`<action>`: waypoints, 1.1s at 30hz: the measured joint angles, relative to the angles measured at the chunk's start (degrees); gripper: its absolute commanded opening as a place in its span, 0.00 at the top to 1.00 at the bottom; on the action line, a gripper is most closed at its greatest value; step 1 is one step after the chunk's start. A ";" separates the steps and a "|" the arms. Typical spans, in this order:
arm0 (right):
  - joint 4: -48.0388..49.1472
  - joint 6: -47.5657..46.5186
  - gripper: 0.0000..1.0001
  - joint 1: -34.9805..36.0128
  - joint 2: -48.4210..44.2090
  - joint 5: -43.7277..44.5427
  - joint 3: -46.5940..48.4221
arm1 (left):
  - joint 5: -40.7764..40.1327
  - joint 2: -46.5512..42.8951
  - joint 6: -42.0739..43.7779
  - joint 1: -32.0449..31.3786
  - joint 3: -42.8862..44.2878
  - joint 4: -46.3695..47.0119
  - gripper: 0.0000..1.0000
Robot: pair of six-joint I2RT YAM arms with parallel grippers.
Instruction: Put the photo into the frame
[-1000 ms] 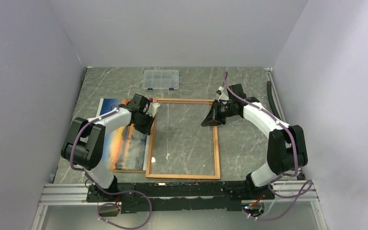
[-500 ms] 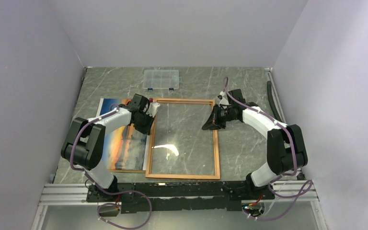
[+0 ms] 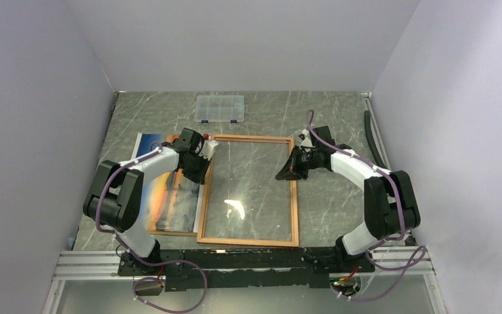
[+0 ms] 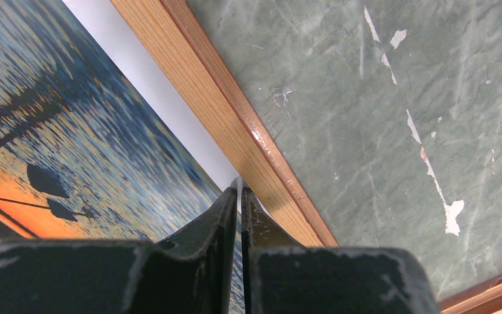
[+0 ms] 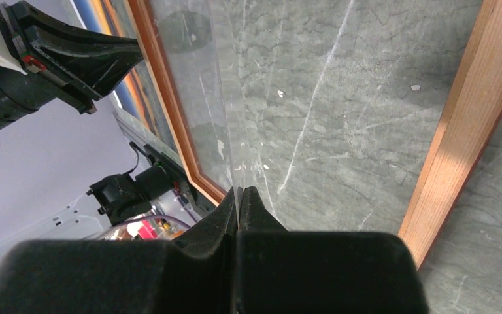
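Overhead view of a grey marbled surface point(image 3: 327, 209) with two white robot arms reaching in from the near edge. The frame point(image 3: 248, 242), a large rectangle with a narrow light-wood border, lies in the middle of the surface, long sides running away from the arms. The photo point(image 3: 170, 190), an orange-and-blue sunset with dark silhouettes, lies face up just left of the frame, outside it, resting on a brown backing board point(image 3: 170, 232) whose edge shows along the near side. The frame's left rail runs along the photo's right edge; whether it overlaps the print cannot be told. A small clear compartment box point(image 3: 219, 108) sits well apart at the far side.

The right fingers point(image 3: 281, 174) hang just inside the frame's right rail. In the right wrist view, the right fingers point(image 5: 242, 199) are pressed together on the edge of a clear pane point(image 5: 189, 98). The pane slopes away to the left over the frame opening, with the pale wood rail point(image 5: 457, 131) at the right. From above, a bright glare marks the pane point(image 3: 235, 208).

The left fingers point(image 3: 198, 171) are at the far part of the frame's left rail. In the left wrist view, the left fingers point(image 4: 232, 199) are almost together with only a hairline slit between them. Their tips are at the seam between the frame's rail point(image 4: 216, 104) and the photo's point(image 4: 52, 131) white margin. Whether they pinch anything cannot be told.
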 measured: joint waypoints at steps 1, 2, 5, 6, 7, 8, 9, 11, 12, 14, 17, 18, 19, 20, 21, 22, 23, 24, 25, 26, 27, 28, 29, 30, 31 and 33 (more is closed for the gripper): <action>0.00 0.15 1.00 0.00 -0.11 0.02 0.00 | 0.00 0.00 0.00 0.00 0.00 0.00 0.87; 0.00 0.28 0.96 0.00 -0.17 0.04 0.00 | 0.00 0.00 0.00 0.00 0.00 0.00 0.87; -0.13 0.31 0.87 -0.02 -0.22 0.52 0.00 | 0.00 0.00 0.02 0.00 0.00 -0.02 0.87; -0.28 0.33 0.84 -0.07 -0.22 0.90 0.00 | 0.00 0.00 0.02 0.00 0.00 -0.02 0.87; -0.44 0.33 0.82 -0.07 -0.22 1.16 0.00 | 0.00 0.00 0.02 0.00 0.00 -0.02 0.87; -0.61 0.33 0.79 -0.07 -0.22 1.25 0.00 | 0.00 0.00 0.02 0.00 0.00 -0.02 0.87; -0.81 0.24 0.76 -0.07 -0.22 1.38 0.02 | 0.00 0.00 0.02 0.00 0.00 -0.02 0.87; -1.33 -0.13 0.70 -0.11 -0.11 1.79 0.20 | 0.02 0.00 0.02 0.00 0.00 0.00 0.87; -1.68 -0.37 0.70 -0.11 -0.04 2.12 0.35 | 0.02 0.00 0.02 0.00 0.00 0.00 0.87; -2.58 -1.05 0.69 -0.11 0.35 2.80 1.07 | 0.04 0.00 0.02 0.00 0.00 0.02 0.87; -3.08 -1.51 0.62 -0.11 0.79 3.02 1.62 | 0.09 0.00 0.02 0.00 0.00 0.04 0.87; -3.17 -1.62 0.56 -0.11 0.79 3.04 1.62 | 0.09 0.00 0.02 0.00 0.00 0.04 0.87; -3.30 -1.75 0.49 -0.11 0.79 3.04 1.62 | 0.09 0.00 0.02 0.00 0.00 0.04 0.87; -3.37 -1.73 0.42 -0.11 0.79 3.04 1.64 | 0.09 0.00 0.02 0.00 0.00 0.04 0.88; -3.43 -1.90 0.37 -0.09 0.79 3.04 1.62 | 0.11 0.00 0.02 0.00 0.00 0.04 0.88; -3.56 -2.08 0.33 -0.11 0.79 3.08 1.62 | 0.11 0.00 0.02 0.00 0.00 0.04 0.88; -3.76 -2.38 0.30 -0.11 0.79 3.23 1.62 | 0.11 0.00 0.02 0.00 0.00 0.07 0.88; -4.04 -2.67 0.27 -0.11 0.79 3.54 1.64 | 0.13 0.00 0.02 0.00 0.00 0.07 0.88; -4.33 -3.02 0.24 -0.09 0.79 3.96 1.68 | 0.13 0.00 0.02 0.00 0.00 0.07 0.88; -5.03 -3.37 0.23 -0.11 0.79 4.44 1.86 | 0.13 0.00 0.00 0.00 0.00 0.07 0.88; -5.66 -3.72 0.22 -0.11 0.79 4.83 2.10 | 0.13 0.00 0.00 0.00 0.00 0.07 0.88; -6.43 -4.13 0.21 -0.11 0.79 5.38 2.47 | 0.13 0.00 0.02 0.00 0.00 0.07 0.88; -7.08 -4.52 0.20 -0.11 0.79 5.75 2.89 | 0.13 0.00 0.00 0.00 0.00 0.07 0.88; -7.67 -4.90 0.19 -0.11 0.79 6.16 3.34 | 0.13 0.00 0.02 0.00 0.00 0.07 0.88; -8.22 -5.22 0.19 -0.11 0.79 6.60 3.85 | 0.13 0.00 0.02 0.00 0.00 0.07 0.88; -8.96 -5.88 0.18 -0.11 0.79 7.26 4.66 | 0.13 0.00 0.02 0.00 0.00 0.07 0.88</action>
